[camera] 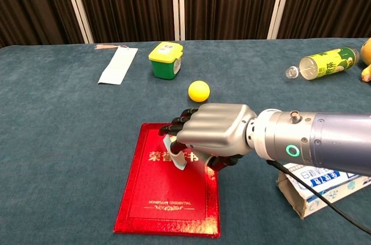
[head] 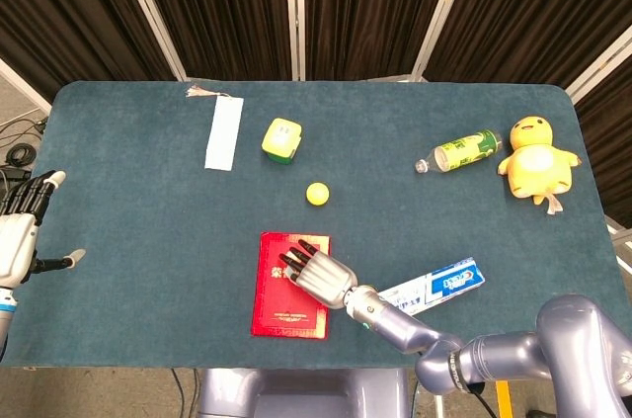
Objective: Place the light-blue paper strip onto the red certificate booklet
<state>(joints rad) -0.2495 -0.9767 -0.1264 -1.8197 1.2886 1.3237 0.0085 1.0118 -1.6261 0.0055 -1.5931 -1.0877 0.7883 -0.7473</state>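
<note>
The red certificate booklet [head: 281,311] [camera: 168,198] lies flat near the table's front edge. My right hand [head: 321,275] [camera: 215,135] hovers over its upper right part, fingers curled down. In the chest view a small light-blue paper strip [camera: 175,158] is pinched under those fingers, its end bent down onto the booklet's cover. The head view hides that strip beneath the hand. My left hand [head: 22,230] hangs off the table's left edge with its fingers apart, holding nothing.
A longer pale paper strip with a tassel [head: 223,132] [camera: 118,65] lies at the back left. Beyond the booklet are a yellow-green box [head: 280,139] and a yellow ball [head: 316,194]. A toothpaste box [head: 434,285], a green bottle [head: 460,151] and a yellow plush chick [head: 536,159] lie to the right.
</note>
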